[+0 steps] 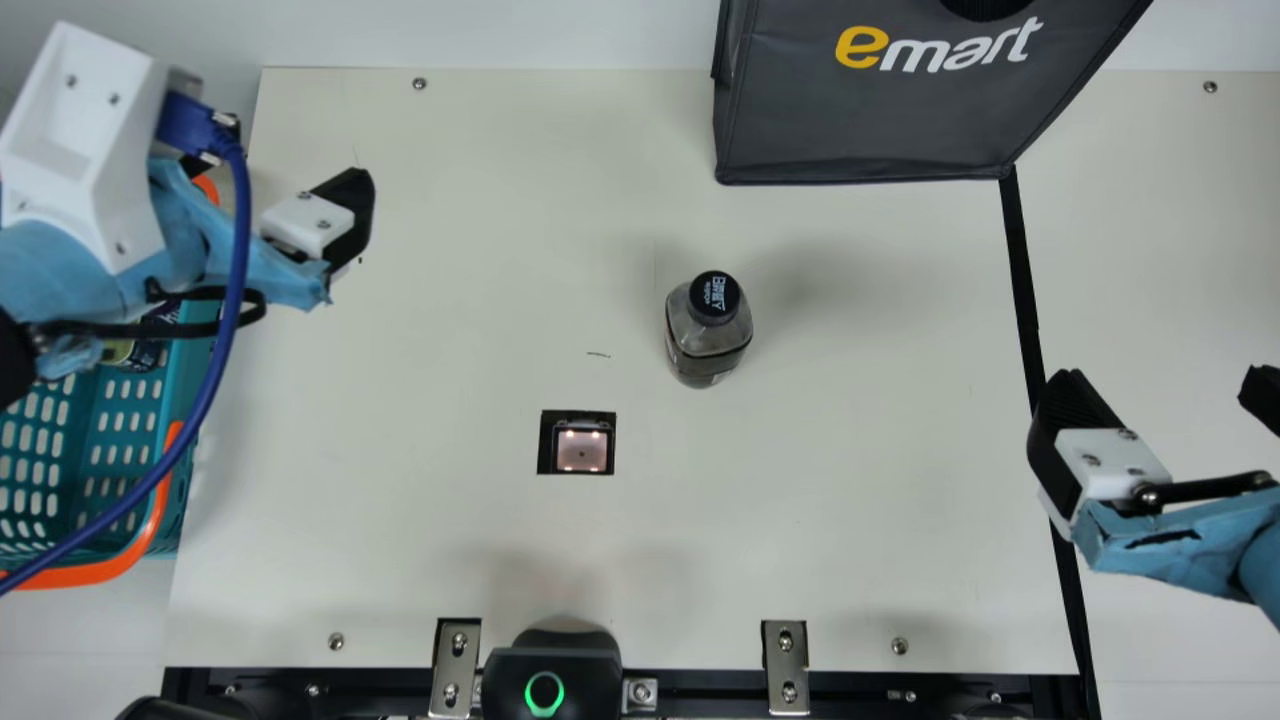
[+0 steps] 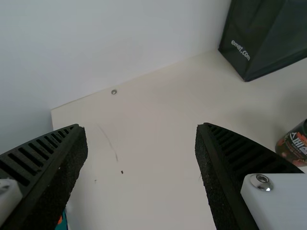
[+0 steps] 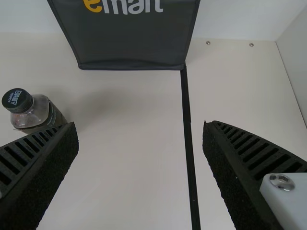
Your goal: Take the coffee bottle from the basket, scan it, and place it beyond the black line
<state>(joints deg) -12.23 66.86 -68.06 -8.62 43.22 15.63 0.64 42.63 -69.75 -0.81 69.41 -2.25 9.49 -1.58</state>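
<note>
My left gripper (image 1: 345, 225) is over the table's back left part in the main view; in the left wrist view the gripper (image 2: 141, 167) stands open with nothing between its fingers. The coffee bottle (image 1: 706, 335) with a black cap stands upright near the table's middle, right of and behind the scanner (image 1: 582, 447); the left wrist view catches it (image 2: 295, 146) at the edge. My right gripper (image 1: 1160, 410) is open around the level of the black line (image 1: 1025, 280). The right wrist view has this gripper (image 3: 139, 172) empty, the bottle (image 3: 36, 112) and the line (image 3: 187, 120).
A teal basket (image 1: 180, 370) with orange handles is at the left, partly under my left arm, with some items inside. A dark bag (image 1: 880, 120) stands at the back, its corner by the line's far end. A black device (image 1: 550, 675) sits at the front edge.
</note>
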